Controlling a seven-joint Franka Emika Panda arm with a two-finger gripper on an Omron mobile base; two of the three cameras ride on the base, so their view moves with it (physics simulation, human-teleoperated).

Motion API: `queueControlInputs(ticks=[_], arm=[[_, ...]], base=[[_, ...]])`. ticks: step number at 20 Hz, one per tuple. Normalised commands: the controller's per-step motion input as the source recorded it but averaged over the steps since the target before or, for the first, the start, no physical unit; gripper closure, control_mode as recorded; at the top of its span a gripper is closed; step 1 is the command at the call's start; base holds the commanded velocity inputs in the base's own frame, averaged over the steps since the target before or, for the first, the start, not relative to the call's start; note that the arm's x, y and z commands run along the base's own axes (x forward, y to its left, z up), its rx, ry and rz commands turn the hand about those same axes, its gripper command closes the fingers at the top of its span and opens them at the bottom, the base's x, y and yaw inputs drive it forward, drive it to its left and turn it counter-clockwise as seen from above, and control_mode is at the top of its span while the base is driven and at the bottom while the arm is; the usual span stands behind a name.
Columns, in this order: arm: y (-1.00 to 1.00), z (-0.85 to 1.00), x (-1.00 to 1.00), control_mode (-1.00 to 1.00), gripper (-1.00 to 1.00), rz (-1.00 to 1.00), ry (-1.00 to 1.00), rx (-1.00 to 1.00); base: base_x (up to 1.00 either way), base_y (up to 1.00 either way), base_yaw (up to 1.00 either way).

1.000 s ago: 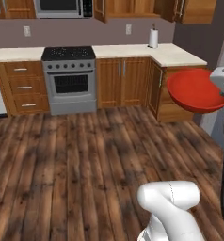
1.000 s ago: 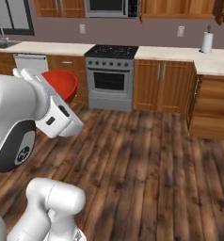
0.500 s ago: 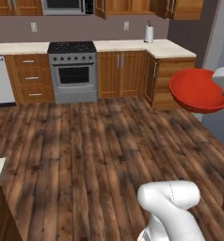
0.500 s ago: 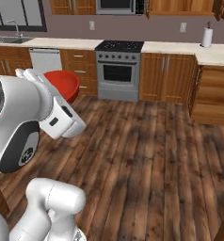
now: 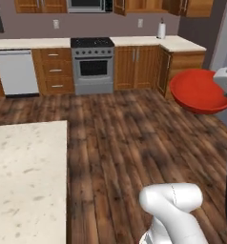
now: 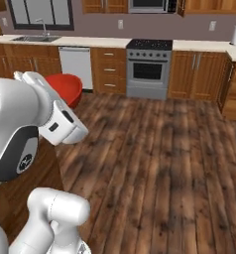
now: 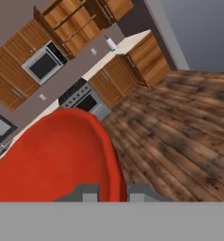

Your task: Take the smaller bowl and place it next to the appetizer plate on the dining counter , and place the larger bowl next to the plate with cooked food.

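The smaller bowl [image 5: 199, 90], glossy plain red, hangs in the air at the right of the left base view, well above the wooden floor. In the right base view the bowl [image 6: 65, 87] peeks out behind my white arm. My gripper [image 7: 111, 192] is shut on the bowl's rim [image 7: 115, 162], one fingertip on each side of the wall. A corner of the dining counter [image 5: 25, 176], speckled beige stone, fills the lower left of the left base view. Both plates and the larger bowl are out of view.
Along the far wall run wooden cabinets with a steel stove [image 5: 92, 64], a white dishwasher [image 5: 16, 71] and a paper towel roll [image 5: 161, 29]. A sink [image 6: 43, 37] sits under the window. Open wooden floor [image 6: 164, 149] lies between me and that wall.
The whole picture has shifted right, so the base has moved. The dining counter's corner has come into the left base view. The red bowl stays in my grip.
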Motion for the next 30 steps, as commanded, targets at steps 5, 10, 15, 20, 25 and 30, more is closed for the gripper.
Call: queueControlInputs(ticks=[5, 10, 15, 20, 25, 30], arm=[[0.0, 0.0, 0.0, 1.0, 1.0, 0.0, 0.0, 0.0], [0.0, 0.0, 0.0, 1.0, 1.0, 0.0, 0.0, 0.0], [0.0, 0.0, 0.0, 1.0, 1.0, 0.0, 0.0, 0.0], [0.0, 0.0, 0.0, 1.0, 1.0, 0.0, 0.0, 0.0], [0.0, 0.0, 0.0, 1.0, 1.0, 0.0, 0.0, 0.0], [0.0, 0.0, 0.0, 1.0, 1.0, 0.0, 0.0, 0.0]], base=[[-1.0, 0.73, 0.0], [-1.0, 0.38, 0.0], [-1.0, 0.46, 0.0], [-0.78, 0.78, 0.0], [-0.34, 1.0, 0.0], [-0.14, 1.0, 0.0]])
